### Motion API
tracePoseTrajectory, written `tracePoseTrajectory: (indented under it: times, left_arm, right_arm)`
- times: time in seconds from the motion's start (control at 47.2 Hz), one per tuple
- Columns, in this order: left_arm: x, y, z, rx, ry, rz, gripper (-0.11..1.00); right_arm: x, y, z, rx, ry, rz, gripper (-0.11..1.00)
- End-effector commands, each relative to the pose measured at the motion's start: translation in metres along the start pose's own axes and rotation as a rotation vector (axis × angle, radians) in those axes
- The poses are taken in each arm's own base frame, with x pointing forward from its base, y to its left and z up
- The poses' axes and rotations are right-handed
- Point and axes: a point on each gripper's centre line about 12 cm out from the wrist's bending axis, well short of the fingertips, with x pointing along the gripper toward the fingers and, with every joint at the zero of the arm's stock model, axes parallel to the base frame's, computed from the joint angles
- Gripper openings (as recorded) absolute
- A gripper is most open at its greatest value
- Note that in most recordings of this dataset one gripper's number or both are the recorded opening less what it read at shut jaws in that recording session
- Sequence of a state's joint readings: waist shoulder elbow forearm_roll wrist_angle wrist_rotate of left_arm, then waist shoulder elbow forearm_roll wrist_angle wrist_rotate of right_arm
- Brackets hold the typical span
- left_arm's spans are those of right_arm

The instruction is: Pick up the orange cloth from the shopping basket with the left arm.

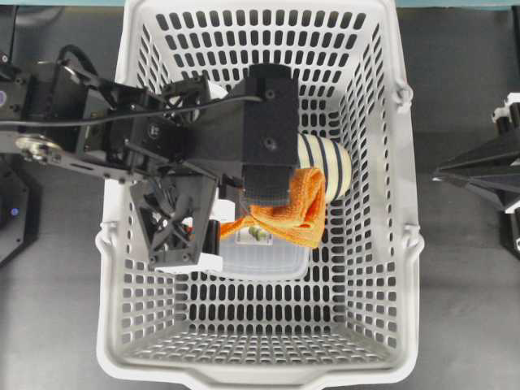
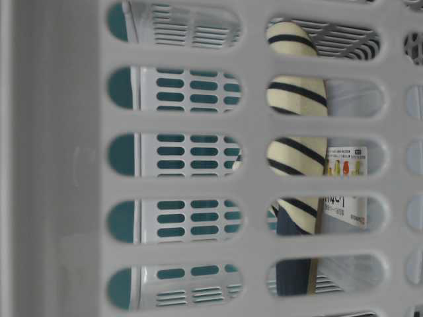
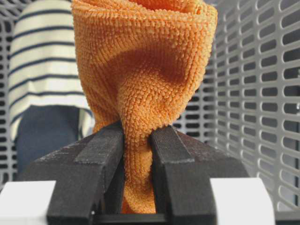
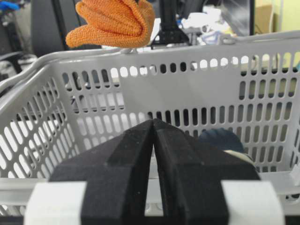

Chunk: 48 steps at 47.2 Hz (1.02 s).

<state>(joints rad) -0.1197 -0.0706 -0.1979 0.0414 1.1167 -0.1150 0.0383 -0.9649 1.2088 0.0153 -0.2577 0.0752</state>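
While left gripper (image 3: pixel 137 154) clamps orange cloth (image 3: pixel 140 79), striped slipper (image 1: pixel 329 162) inside shopping basket (image 1: pixel 390 268), right gripper (image 4: pixel 153 136) clenched

We're looking at a robotics lab here, not a shop, whatever that large light grey slotted plastic shopping basket (image 1: pixel 382 203) suggests. It sits alone on a dark, plain matte counter (image 1: pixel 463 244), with a black robot arm with a boxy wrist block (image 1: pixel 162 130) reaching over it from one side and a second black pointed arm (image 1: pixel 479 171) parked at the other. Over the basket's far rim in the right wrist view there's the giveaway: a cluttered workroom, dark stands and equipment (image 4: pixel 47 23), black rig framing (image 4: pixel 168 23), heaps of pale oddments on a bench (image 4: pixel 201 21).
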Motion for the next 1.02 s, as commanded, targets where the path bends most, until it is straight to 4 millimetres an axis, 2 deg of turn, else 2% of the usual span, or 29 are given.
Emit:
tracePoseTrajectory:
  times: [0.0,0.424,0.657,0.997]
  left_arm:
    - [-0.017,0.001,0.004,-0.003,-0.04,0.0,0.13]
    - [-0.013,0.001,-0.001,-0.004,-0.025,0.0,0.13]
    - [-0.009,0.0,-0.01,-0.012,-0.003,-0.001,0.13]
    - [-0.006,0.005,0.005,-0.01,-0.144,-0.005,0.13]
  right_arm:
    - [0.001,0.002,0.003,0.005,-0.007,0.007,-0.01]
    - [0.001,0.005,0.001,0.005,-0.002,0.026,-0.01]
    - [-0.011,0.01,-0.017,0.019,0.073,0.053,-0.01]
    - [-0.027,0.012,0.008,0.034,-0.016,0.067,-0.01]
